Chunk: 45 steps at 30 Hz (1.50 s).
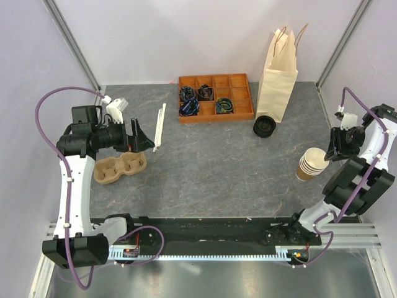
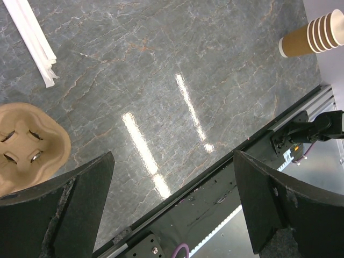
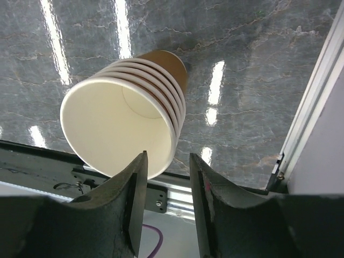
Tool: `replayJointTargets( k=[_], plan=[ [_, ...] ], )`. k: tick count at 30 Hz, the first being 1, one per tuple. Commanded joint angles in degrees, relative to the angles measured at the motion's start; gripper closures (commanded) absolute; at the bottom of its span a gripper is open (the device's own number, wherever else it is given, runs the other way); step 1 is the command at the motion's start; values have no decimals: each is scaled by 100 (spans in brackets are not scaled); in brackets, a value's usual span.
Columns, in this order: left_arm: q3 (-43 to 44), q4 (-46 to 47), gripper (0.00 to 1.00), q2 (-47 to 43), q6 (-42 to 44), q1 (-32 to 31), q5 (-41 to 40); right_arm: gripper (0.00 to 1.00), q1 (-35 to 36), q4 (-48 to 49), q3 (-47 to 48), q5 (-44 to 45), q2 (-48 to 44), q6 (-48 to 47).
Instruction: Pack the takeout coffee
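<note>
- Right gripper: the jaws stand partway apart. The rim of the outermost cup in a stack of lidless tan paper cups lies between them, and neither finger visibly presses on it.
- Left gripper: spread wide, hovering over bare table with nothing between the fingers.
- Takeout coffee: a black round lid sits just beside the foot of the paper bag, flat face up. From above I cannot tell whether a tan cup stands under it, so I cannot place the coffee more surely.
- The cup stack appears to stand mouth up near the table's right edge, with five rims showing.
- The bag stands upright with its handles up; its inside is hidden.
- The divided orange tray holds dark coiled items in several compartments, too small to name.
- The moulded-pulp cup carrier is partly hidden by the left arm.
- White wrapped straws lie beyond it.
</note>
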Motion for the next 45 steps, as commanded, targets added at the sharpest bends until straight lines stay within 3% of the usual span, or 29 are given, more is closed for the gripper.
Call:
replayJointTargets(
  k=[1,13,21,45],
  plan=[
    [235,110,0,-36,-158,5,148,56,-50,-589,29,-321,138,151],
    [288,110,0,52,-193,4,175,67,-94,-607,56,-489,341,239],
    [280,119,0,96,-193,4,166,100,-164,-642,196,-392,227,292],
    [262,172,0,210,-193,4,289,100,-217,-642,469,-734,-64,678]
  ],
)
